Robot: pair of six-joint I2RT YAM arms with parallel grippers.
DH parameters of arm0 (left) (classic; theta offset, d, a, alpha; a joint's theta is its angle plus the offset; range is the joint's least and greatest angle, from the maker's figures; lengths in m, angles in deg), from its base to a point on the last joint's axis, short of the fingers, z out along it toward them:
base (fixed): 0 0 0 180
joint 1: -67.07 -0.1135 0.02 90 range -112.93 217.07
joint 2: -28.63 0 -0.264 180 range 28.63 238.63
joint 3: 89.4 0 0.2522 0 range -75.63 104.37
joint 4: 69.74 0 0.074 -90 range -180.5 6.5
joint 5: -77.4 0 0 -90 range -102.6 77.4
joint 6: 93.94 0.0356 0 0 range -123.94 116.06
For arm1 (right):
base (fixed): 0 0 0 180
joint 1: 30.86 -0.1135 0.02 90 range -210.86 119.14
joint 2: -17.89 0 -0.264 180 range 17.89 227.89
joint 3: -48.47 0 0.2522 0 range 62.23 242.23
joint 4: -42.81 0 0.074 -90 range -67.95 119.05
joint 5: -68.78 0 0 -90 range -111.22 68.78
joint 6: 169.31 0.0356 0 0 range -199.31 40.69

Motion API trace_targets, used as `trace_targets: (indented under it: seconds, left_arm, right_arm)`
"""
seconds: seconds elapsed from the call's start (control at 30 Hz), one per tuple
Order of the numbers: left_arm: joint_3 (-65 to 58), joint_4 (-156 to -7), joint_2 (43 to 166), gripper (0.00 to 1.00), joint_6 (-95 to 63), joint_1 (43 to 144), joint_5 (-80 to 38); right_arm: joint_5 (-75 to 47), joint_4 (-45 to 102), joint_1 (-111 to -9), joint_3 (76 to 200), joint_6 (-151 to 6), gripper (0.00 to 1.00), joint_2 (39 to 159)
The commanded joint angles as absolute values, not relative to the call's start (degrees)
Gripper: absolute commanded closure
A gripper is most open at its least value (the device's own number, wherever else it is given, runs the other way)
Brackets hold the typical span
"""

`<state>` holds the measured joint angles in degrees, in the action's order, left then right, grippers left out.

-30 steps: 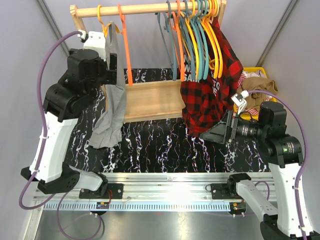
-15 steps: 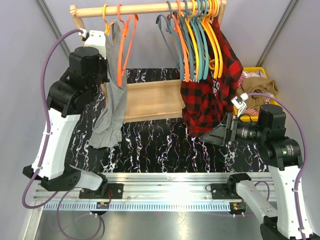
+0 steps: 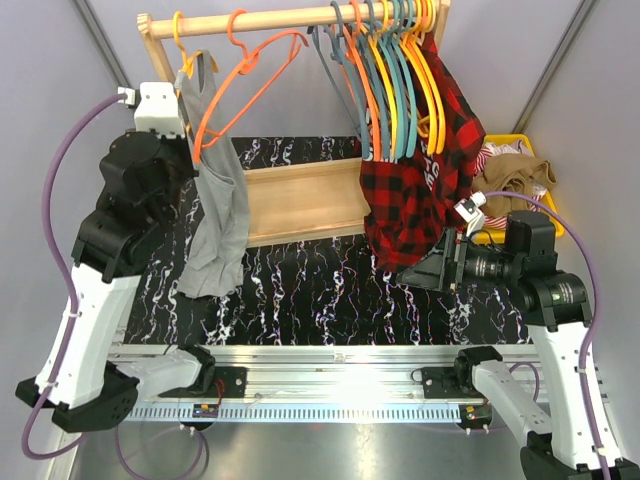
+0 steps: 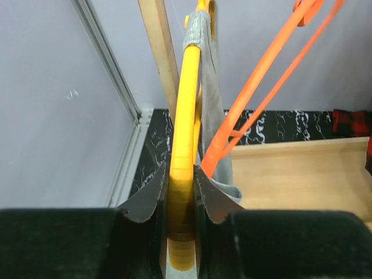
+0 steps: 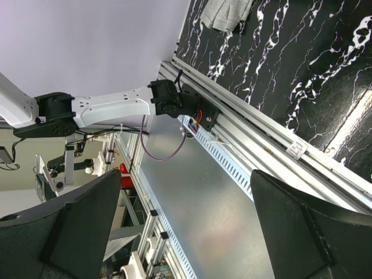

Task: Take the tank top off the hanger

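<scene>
Yellow curved plastic hanger (image 4: 185, 145) is clenched in left hand (image 4: 181, 172); right hand (image 5: 186, 180) gapes.

A round wooden rail (image 3: 290, 17) is spanning the top of the rack, and a bare orange plastic hanger (image 3: 262, 82) is hanging askew near its left end. Further right, a bunch of orange, yellow and teal hangers (image 3: 395, 70) is crowding together. A red-and-black plaid shirt (image 3: 415, 200) is draping below them over the black, white-veined table (image 3: 300, 290). A yellow plastic bin (image 3: 520, 140) of crumpled clothes is sitting at the right edge.
</scene>
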<state>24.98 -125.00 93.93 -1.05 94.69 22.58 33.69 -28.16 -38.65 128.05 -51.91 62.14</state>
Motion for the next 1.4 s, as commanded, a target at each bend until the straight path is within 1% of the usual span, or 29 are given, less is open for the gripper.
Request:
trace_targets:
  seconds: [0.0,0.1,0.13,0.17,0.23,0.3,0.5,0.7,0.8,0.83,1.0,1.17,1.37]
  left_arm:
    - [21.7,-110.7,89.8,1.0,2.9,94.3,23.3]
    - [21.1,-111.3,88.7,1.0,2.8,94.4,21.7]
    - [20.3,-110.6,86.3,1.0,2.7,94.4,20.9]
    - [17.5,-107.8,84.8,1.0,2.7,94.4,20.4]
    - [15.2,-105.2,81.1,1.0,3.6,94.4,19.5]
    - [13.6,-103.8,80.1,1.0,5.5,94.4,18.8]
    - [10.9,-101.2,80.0,1.0,7.6,94.4,17.6]
    - [13.3,-99.8,83.0,1.0,8.5,94.4,16.1]
    - [14.7,-102.7,81.6,1.0,5.6,94.4,14.4]
    - [13.4,-104.0,80.6,1.0,4.0,94.4,14.0]
    - [8.6,-108.4,70.6,1.0,0.2,94.4,11.6]
    - [7.9,-118.6,62.9,1.0,-5.6,94.4,2.6]
    - [10.7,-131.4,57.4,1.0,-14.2,94.4,-3.1]
  right_arm:
    - [33.6,-25.7,-39.1,127.1,-52.8,0.0,62.6]
    - [33.4,-25.4,-39.0,126.7,-53.4,0.0,63.5]
    - [33.4,-25.4,-39.0,126.7,-53.6,0.0,63.7]
    - [33.5,-25.1,-39.0,126.7,-53.6,0.0,63.9]
    - [33.5,-24.3,-39.0,126.1,-53.6,0.0,64.0]
    - [34.0,-23.4,-39.1,125.3,-53.6,0.0,64.7]
    - [34.7,-22.5,-39.0,125.2,-54.2,0.0,67.0]
    - [34.0,-22.8,-39.0,124.8,-55.0,0.0,67.3]
    - [33.7,-23.2,-38.9,124.0,-55.1,0.0,66.7]
    - [33.4,-23.1,-39.0,123.8,-55.3,0.0,66.4]
    - [33.7,-22.1,-39.0,120.9,-55.2,0.0,66.0]
    - [33.4,-22.9,-39.1,120.6,-57.1,0.0,67.6]
    - [33.3,-23.2,-39.0,121.0,-57.4,0.0,68.3]
